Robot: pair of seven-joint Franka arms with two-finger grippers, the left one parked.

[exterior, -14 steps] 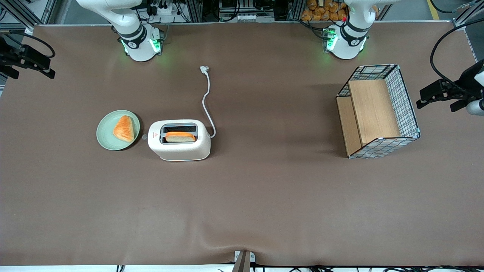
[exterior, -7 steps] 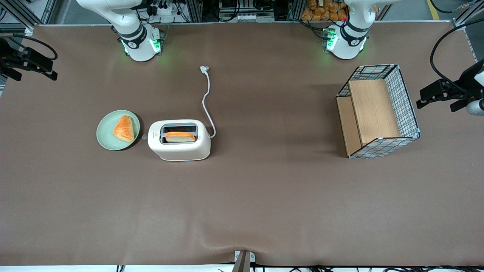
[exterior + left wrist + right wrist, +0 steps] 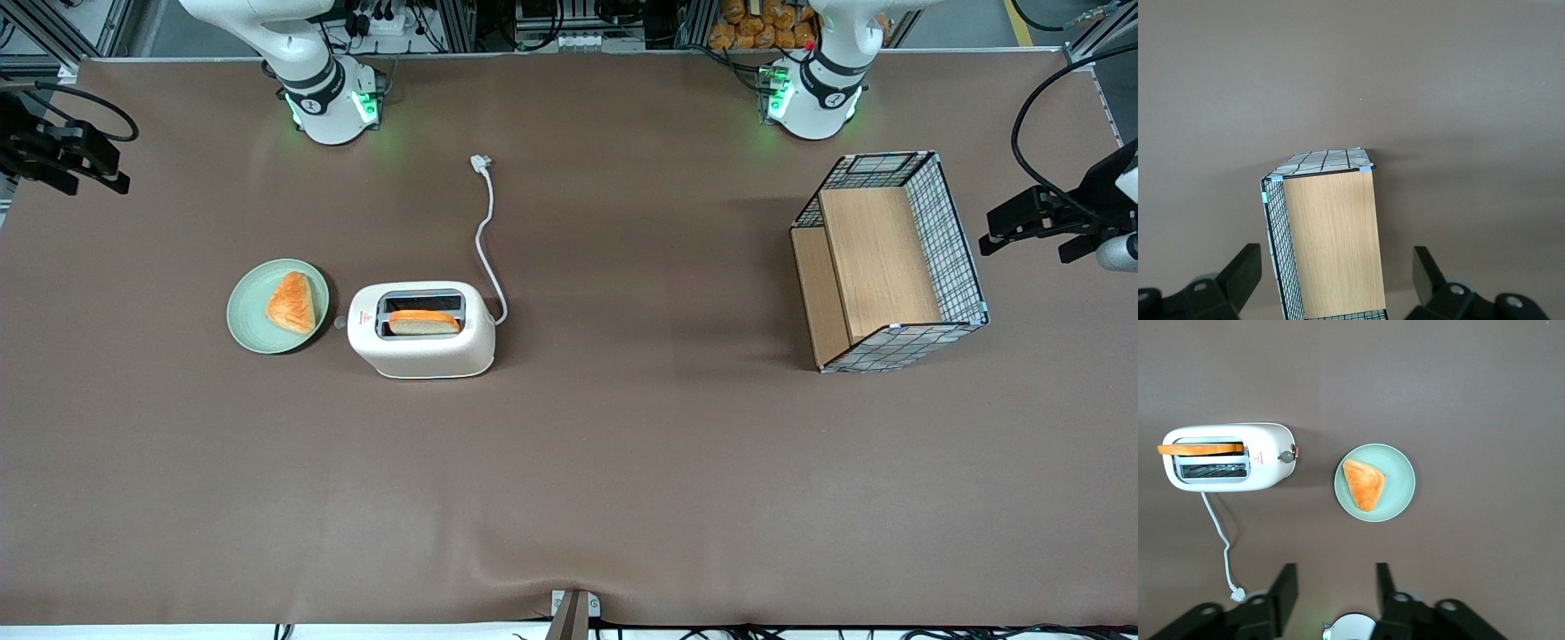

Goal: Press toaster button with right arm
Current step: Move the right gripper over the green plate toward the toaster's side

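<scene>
The claw (image 3: 1331,597) of the right arm (image 3: 267,36) is released: its two black fingers (image 3: 1285,593) stand well apart with nothing between them. It hangs high above the surface (image 3: 622,462), at the working arm's end, well apart from every object.

The toaster (image 3: 1228,457) stands below the claw on the surface, with a clear gap between them. The toaster button (image 3: 1285,457), a small round grey knob, protrudes from the toaster's narrow end, the end that faces the green plate (image 3: 1395,503). The claw is not touching the button. One slice of bread (image 3: 1201,449) stands upright in one of the two slots. The white cord (image 3: 1218,533) runs from the toaster's other end to a plug (image 3: 1238,593) lying flat.

The green plate sits just beside the button end and carries a triangular pastry (image 3: 1363,483).

The surface is a brown mat. A wire basket with wooden panels (image 3: 889,262) stands toward the parked arm's end.
</scene>
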